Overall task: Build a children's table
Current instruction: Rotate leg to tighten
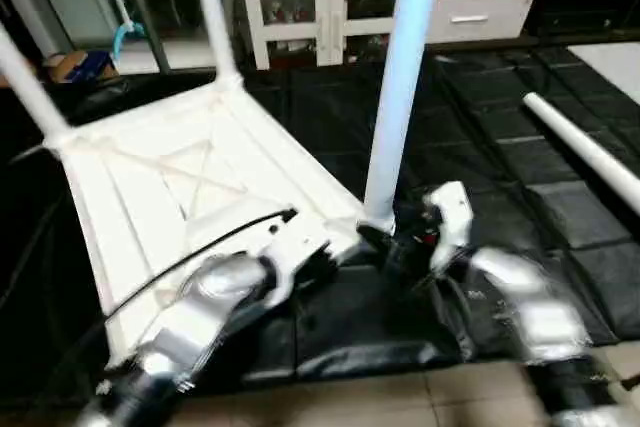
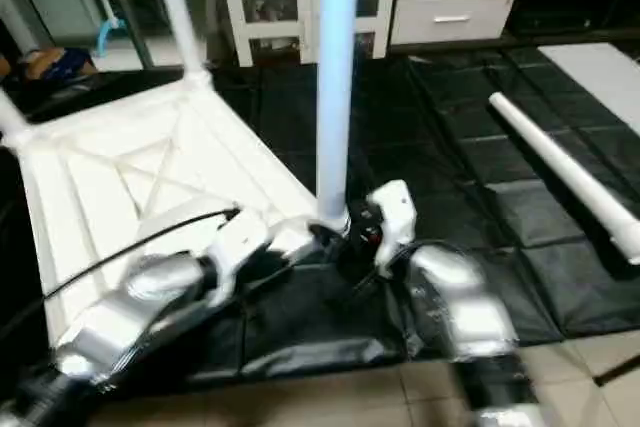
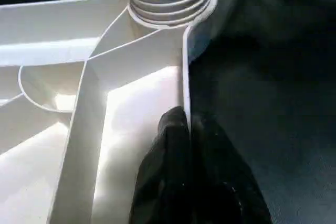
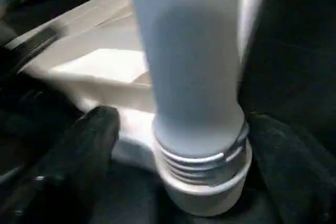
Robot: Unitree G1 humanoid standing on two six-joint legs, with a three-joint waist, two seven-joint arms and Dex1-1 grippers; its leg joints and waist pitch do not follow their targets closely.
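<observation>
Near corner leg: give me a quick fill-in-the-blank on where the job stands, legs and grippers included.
1. The top lies with its ribbed underside facing ____.
2. The number of legs standing upright in corner sockets is ____.
3. The loose leg lies on the black ____.
4. The left gripper fingers pinch the top's ____ beside the near leg, while the right gripper fingers stand either side of its threaded base.

Missing words: up; three; mat; rim
</observation>
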